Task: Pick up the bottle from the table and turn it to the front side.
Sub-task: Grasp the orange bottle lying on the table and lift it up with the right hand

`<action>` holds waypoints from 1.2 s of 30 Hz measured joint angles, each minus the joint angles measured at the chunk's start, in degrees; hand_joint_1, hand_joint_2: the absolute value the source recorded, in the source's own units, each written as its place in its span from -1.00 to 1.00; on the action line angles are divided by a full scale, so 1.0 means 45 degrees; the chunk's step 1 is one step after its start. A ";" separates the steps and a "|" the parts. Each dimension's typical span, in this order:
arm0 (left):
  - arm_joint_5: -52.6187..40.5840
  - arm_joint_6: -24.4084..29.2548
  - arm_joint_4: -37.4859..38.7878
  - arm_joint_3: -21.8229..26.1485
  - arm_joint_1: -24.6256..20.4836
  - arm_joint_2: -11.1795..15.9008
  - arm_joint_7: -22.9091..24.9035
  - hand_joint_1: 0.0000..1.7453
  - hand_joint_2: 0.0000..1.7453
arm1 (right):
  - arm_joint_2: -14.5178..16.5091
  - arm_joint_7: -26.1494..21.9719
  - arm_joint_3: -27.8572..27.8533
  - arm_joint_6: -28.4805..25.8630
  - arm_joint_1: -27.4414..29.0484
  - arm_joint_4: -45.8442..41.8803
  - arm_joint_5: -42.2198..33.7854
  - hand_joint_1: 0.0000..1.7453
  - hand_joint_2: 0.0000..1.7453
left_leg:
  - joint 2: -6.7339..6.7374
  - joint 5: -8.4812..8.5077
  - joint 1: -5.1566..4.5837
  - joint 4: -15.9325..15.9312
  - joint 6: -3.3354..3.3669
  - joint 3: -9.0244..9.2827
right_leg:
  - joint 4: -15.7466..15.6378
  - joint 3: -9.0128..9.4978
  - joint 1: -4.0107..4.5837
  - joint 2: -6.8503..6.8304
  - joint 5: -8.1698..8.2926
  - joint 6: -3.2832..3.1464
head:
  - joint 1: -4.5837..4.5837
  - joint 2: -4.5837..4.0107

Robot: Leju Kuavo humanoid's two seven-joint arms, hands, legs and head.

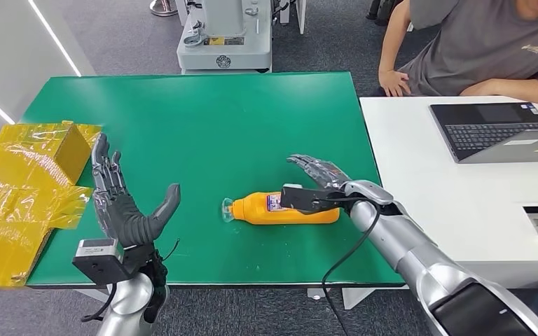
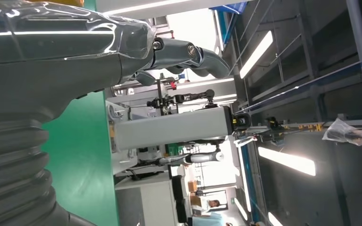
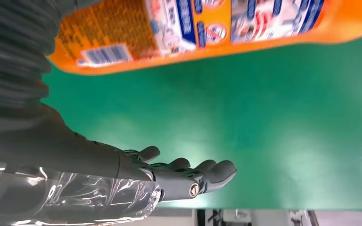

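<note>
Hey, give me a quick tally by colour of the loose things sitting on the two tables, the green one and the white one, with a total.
Orange: 1, the bottle lying on its side on the green table.
Yellow: 1, the cluster of yellow film-wrapped packaging at the green table's left edge.
Dark grey: 1, the open laptop on the white table.
Total: 3

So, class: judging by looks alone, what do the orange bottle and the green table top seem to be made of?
Orange bottle: likely glossy plastic, with a smooth sheen, a printed label and a clear cap. Green table top: probably a matte mat or felt-like cover, flat in colour with only soft glare; the exact material is unclear.
</note>
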 joint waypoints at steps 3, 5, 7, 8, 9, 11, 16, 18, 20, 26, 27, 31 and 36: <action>-0.0022 -0.0018 0.0000 0.0000 -0.0003 0.0005 0.0077 -1.00 1.00 | 0.0022 0.0089 0.0102 0.0061 -0.0016 0.0343 -0.0010 -1.00 1.00 | -0.0006 0.0001 0.0000 0.0000 0.0000 -0.0003 | 0.0001 0.0000 0.0000 -0.0011 0.0000 0.0000 | 0.0000 0.0000; -0.0039 -0.0029 0.0000 -0.0001 -0.0002 0.0019 0.0099 -1.00 1.00 | 0.0013 0.0147 0.0164 0.0073 -0.0015 0.0523 -0.0041 -1.00 1.00 | -0.0007 0.0001 -0.0001 0.0000 0.0000 -0.0005 | 0.0001 0.0000 -0.0001 -0.0010 0.0001 0.0000 | 0.0002 0.0000; -0.0053 -0.0033 0.0000 -0.0002 -0.0002 0.0035 0.0124 -1.00 1.00 | 0.0000 0.0210 0.0218 0.0084 -0.0012 0.0658 -0.0079 -1.00 1.00 | 0.0001 0.0000 -0.0002 0.0002 0.0001 -0.0003 | 0.0000 -0.0001 -0.0002 0.0001 0.0002 -0.0001 | 0.0002 0.0000; -0.0061 -0.0034 0.0000 -0.0003 -0.0002 0.0041 0.0145 -1.00 1.00 | -0.0007 0.0243 0.0240 0.0092 -0.0009 0.0721 -0.0107 -1.00 1.00 | 0.0003 0.0000 -0.0002 0.0002 0.0001 -0.0002 | -0.0001 -0.0002 -0.0002 0.0005 0.0002 -0.0002 | 0.0002 0.0000; -0.0064 -0.0037 0.0000 -0.0004 -0.0002 0.0045 0.0164 -1.00 1.00 | -0.0011 0.0267 0.0259 0.0100 -0.0006 0.0774 -0.0137 -1.00 1.00 | 0.0004 -0.0001 -0.0002 0.0003 0.0001 -0.0002 | -0.0002 -0.0003 -0.0003 0.0006 0.0002 -0.0002 | 0.0001 0.0000; -0.0067 -0.0040 0.0000 -0.0005 -0.0002 0.0061 0.0190 -1.00 1.00 | -0.0027 0.0318 0.0291 0.0106 -0.0003 0.0867 -0.0197 -1.00 1.00 | 0.0001 -0.0001 -0.0002 0.0003 0.0001 -0.0002 | -0.0003 -0.0004 -0.0002 0.0003 0.0000 0.0000 | 0.0001 0.0000; -0.0067 -0.0043 0.0000 -0.0005 0.0000 0.0096 0.0209 -1.00 1.00 | -0.0078 0.0390 0.0340 0.0075 0.0047 0.1031 -0.0253 -1.00 1.00 | 0.0000 -0.0002 -0.0001 0.0001 0.0000 -0.0002 | -0.0002 -0.0004 0.0000 0.0003 -0.0002 0.0000 | -0.0001 0.0000; -0.0067 -0.0045 0.0000 -0.0005 0.0004 0.0100 0.0210 -1.00 1.00 | -0.0100 0.0404 0.0352 0.0040 0.0088 0.1083 -0.0256 -1.00 1.00 | 0.0001 -0.0002 -0.0001 0.0001 0.0000 -0.0002 | -0.0002 -0.0004 0.0000 0.0004 -0.0001 0.0000 | -0.0001 0.0000; -0.0067 -0.0046 0.0000 -0.0005 0.0013 0.0102 0.0213 -1.00 1.00 | -0.0108 0.0438 0.0369 -0.0045 0.0125 0.1128 -0.0255 -0.61 1.00 | 0.0001 -0.0002 -0.0001 0.0001 0.0001 -0.0002 | -0.0002 -0.0004 -0.0001 0.0004 -0.0001 0.0001 | -0.0001 0.0000; -0.0068 -0.0045 0.0000 -0.0005 0.0049 0.0102 0.0215 -1.00 1.00 | -0.0123 0.0447 0.0412 -0.0555 0.0244 0.1176 -0.0169 0.99 1.00 | 0.0001 -0.0002 -0.0001 0.0001 0.0001 -0.0002 | -0.0002 -0.0004 -0.0001 0.0004 -0.0001 0.0001 | 0.0000 0.0000; -0.0069 -0.0044 0.0000 -0.0005 0.0053 0.0102 0.0215 -1.00 1.00 | -0.0123 0.0429 0.0413 -0.0661 0.0265 0.1177 -0.0158 1.00 1.00 | 0.0001 -0.0002 -0.0001 0.0001 0.0001 -0.0002 | -0.0002 -0.0004 -0.0001 0.0004 -0.0001 0.0001 | -0.0001 0.0000; -0.0072 -0.0028 0.0000 -0.0005 0.0069 0.0104 0.0215 -1.00 1.00 | -0.0123 0.0333 0.0413 -0.0952 0.0309 0.1176 -0.0084 1.00 1.00 | 0.0001 -0.0002 -0.0001 0.0001 0.0001 -0.0002 | -0.0002 -0.0004 -0.0001 0.0004 -0.0001 0.0001 | -0.0001 0.0000; -0.0052 -0.0001 0.0000 -0.0005 0.0107 0.0128 0.0215 -1.00 1.00 | -0.0123 0.0171 0.0413 -0.1183 0.0369 0.1176 -0.0049 1.00 1.00 | 0.0001 -0.0002 -0.0001 0.0001 0.0000 -0.0001 | -0.0001 -0.0004 0.0000 0.0004 -0.0001 0.0000 | -0.0001 0.0000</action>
